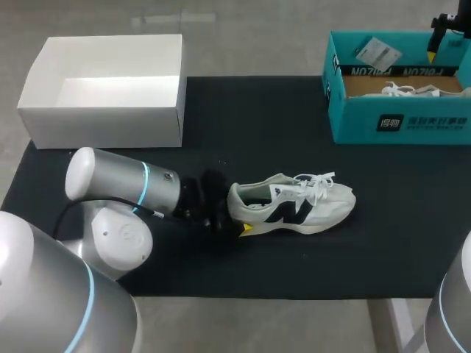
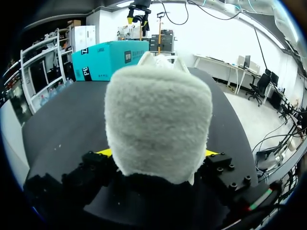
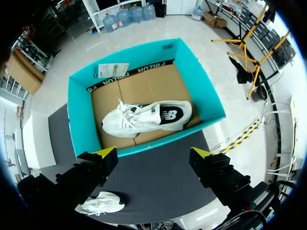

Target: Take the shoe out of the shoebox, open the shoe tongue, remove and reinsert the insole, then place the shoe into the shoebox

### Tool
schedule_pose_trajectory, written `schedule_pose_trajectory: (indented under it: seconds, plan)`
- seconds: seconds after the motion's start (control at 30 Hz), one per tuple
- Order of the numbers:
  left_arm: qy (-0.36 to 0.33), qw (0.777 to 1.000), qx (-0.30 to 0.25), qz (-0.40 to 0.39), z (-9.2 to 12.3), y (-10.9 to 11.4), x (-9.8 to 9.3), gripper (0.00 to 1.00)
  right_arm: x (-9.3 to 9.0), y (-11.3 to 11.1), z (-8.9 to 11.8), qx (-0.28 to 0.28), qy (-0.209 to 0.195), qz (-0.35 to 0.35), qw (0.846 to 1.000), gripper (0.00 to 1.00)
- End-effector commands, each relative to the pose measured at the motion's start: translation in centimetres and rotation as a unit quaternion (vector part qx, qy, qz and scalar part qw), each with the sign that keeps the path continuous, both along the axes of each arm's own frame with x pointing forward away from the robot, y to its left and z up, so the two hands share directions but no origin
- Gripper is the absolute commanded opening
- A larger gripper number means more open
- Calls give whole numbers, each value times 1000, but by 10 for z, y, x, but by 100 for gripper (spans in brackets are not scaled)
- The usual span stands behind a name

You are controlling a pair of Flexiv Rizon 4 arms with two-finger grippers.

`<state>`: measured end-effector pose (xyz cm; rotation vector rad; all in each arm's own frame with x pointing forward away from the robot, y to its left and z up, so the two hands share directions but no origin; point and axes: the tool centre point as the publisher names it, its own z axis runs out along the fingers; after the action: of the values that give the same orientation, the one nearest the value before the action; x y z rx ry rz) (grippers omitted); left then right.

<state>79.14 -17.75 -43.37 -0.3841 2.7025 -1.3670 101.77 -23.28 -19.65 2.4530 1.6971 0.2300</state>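
A white sneaker [image 1: 294, 206] with a black logo stands upright on the black mat [image 1: 243, 118], toe to the right. My left gripper [image 1: 234, 220] is at its heel. In the left wrist view the fuzzy heel [image 2: 158, 120] fills the space between the open gripper's [image 2: 157, 153] yellow fingertips [image 2: 103, 152]. The teal shoebox [image 1: 397, 121] stands at the back right with a second white shoe [image 3: 144, 117] inside. My right gripper [image 3: 153, 155] hangs open and empty high above that box [image 3: 79, 110]. It also shows in the head view [image 1: 440, 33].
A white open box [image 1: 103, 118] sits at the mat's back left corner. A paper tag [image 1: 377, 51] lies in the teal box. Bare mat stretches between the two boxes and in front of the sneaker.
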Motion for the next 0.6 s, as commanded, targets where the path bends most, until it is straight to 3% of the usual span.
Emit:
schedule_pose_trajectory:
  seconds: [0.03, 0.6]
  plan:
    - [1, 1000, -4, -9, 1, -2, 3, 0, -1, 0, 0, 0, -1, 0, 1000, 100]
    - [-6, 998, -4, -70, 10, 13, 29, 0, -1, 0, 0, 0, -1, 0, 1000, 100]
